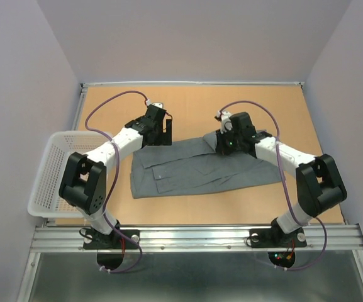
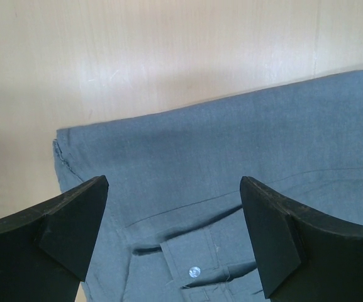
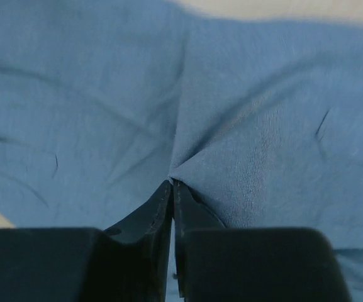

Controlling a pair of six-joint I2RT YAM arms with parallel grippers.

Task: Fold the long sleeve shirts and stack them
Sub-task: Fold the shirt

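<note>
A grey long sleeve shirt (image 1: 194, 168) lies spread across the middle of the table, partly folded. My left gripper (image 1: 162, 131) hangs open over its far left corner, the fingers wide apart with nothing between them. In the left wrist view the shirt (image 2: 231, 145) shows a cuff with a pale button (image 2: 194, 272) below the jaws. My right gripper (image 1: 224, 148) is shut on a pinch of the shirt's cloth at its far edge. From the closed fingertips (image 3: 172, 184), folds radiate out through the shirt (image 3: 263, 126).
A white mesh basket (image 1: 56, 170) sits at the table's left edge, beside the left arm. Raised rails border the wooden table (image 1: 194, 100) at the back and sides. A metal rail (image 1: 194, 236) runs along the near edge.
</note>
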